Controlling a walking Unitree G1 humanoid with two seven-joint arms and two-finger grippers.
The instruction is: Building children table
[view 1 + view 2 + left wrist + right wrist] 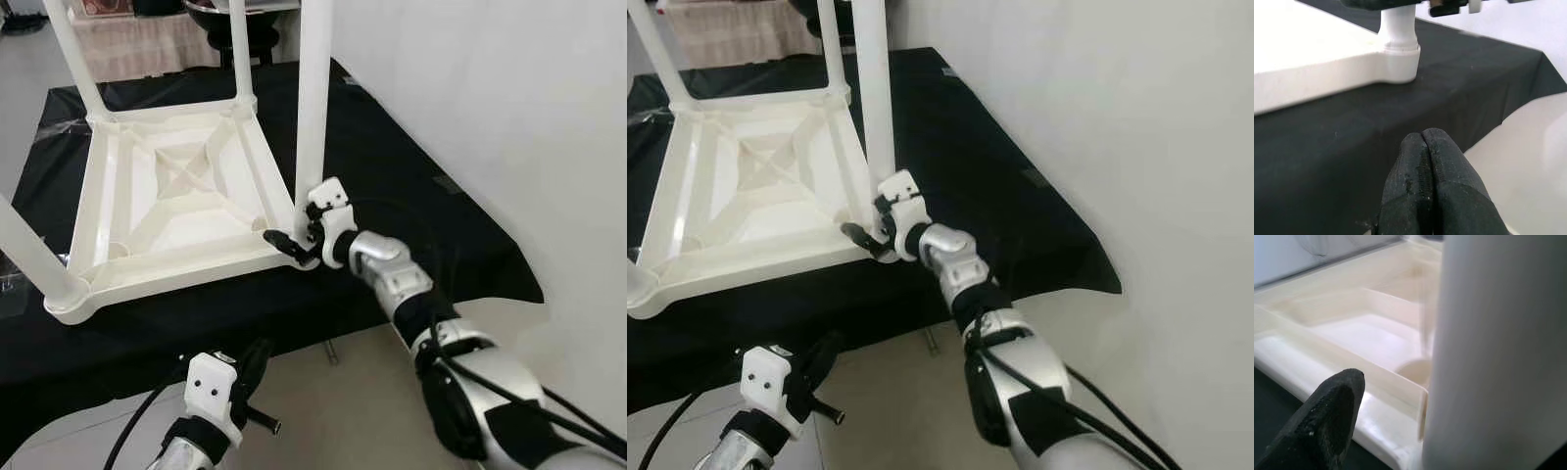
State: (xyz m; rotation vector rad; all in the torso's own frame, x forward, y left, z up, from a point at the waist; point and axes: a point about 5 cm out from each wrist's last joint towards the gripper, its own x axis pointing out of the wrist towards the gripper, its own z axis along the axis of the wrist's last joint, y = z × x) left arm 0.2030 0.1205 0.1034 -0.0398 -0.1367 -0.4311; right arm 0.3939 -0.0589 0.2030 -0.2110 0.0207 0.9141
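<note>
black cloth, white wall, pale floor

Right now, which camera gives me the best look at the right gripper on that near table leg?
The left eye view: the right gripper sits at the base of the white leg, at the upturned table corner. The right wrist view shows one finger beside the blurred leg.

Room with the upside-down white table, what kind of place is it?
Probably a room in a home: a tiled floor, a plain white wall, and the small plastic table lying upside down on a black cloth.
</note>
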